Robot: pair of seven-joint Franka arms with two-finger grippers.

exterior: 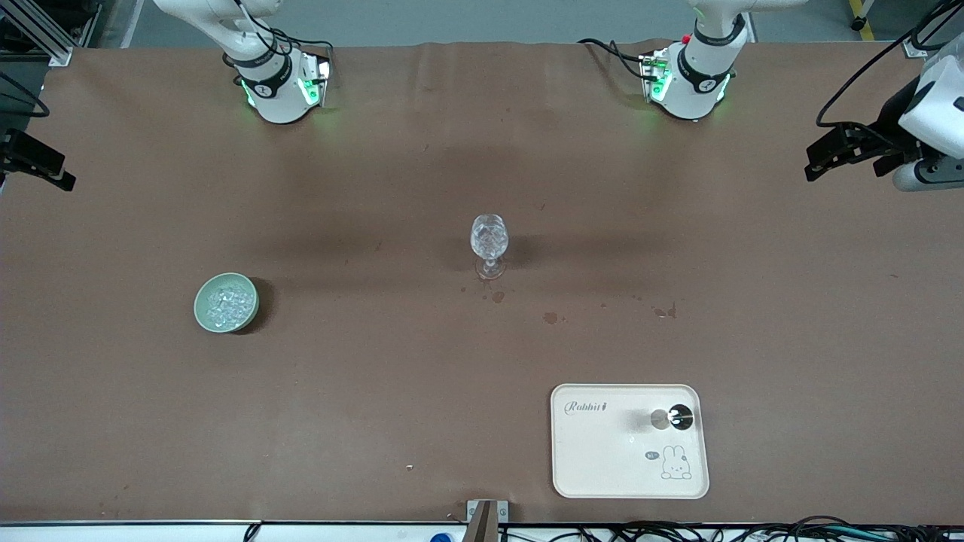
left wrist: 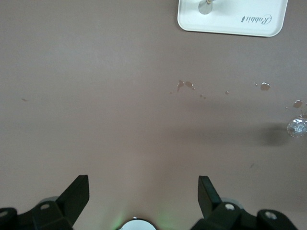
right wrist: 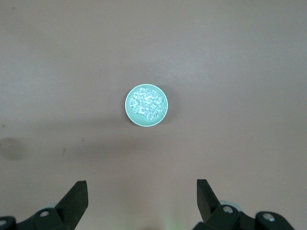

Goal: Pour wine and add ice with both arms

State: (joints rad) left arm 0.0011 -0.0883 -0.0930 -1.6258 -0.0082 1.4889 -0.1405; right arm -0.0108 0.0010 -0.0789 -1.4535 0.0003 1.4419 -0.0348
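A cut-glass stemmed goblet (exterior: 489, 241) stands upright at the table's middle; it also shows in the left wrist view (left wrist: 297, 127). A green bowl (exterior: 199, 305) toward the right arm's end holds the ice (exterior: 227, 301), several small clear chunks. In the right wrist view the bowl (right wrist: 127, 106) and the ice (right wrist: 147, 103) lie below my right gripper (right wrist: 142, 189), which is open and empty. My right gripper (exterior: 45, 169) hangs over the table at its own end. My left gripper (exterior: 821, 159) hangs over the left arm's end, open and empty (left wrist: 144, 184).
A white rabbit-print tray (exterior: 602, 452) lies near the front camera toward the left arm's end, with a small shiny round-topped object (exterior: 674, 418) on it; the tray also shows in the left wrist view (left wrist: 230, 24). Dark wet spots (exterior: 550, 318) mark the brown cloth near the goblet.
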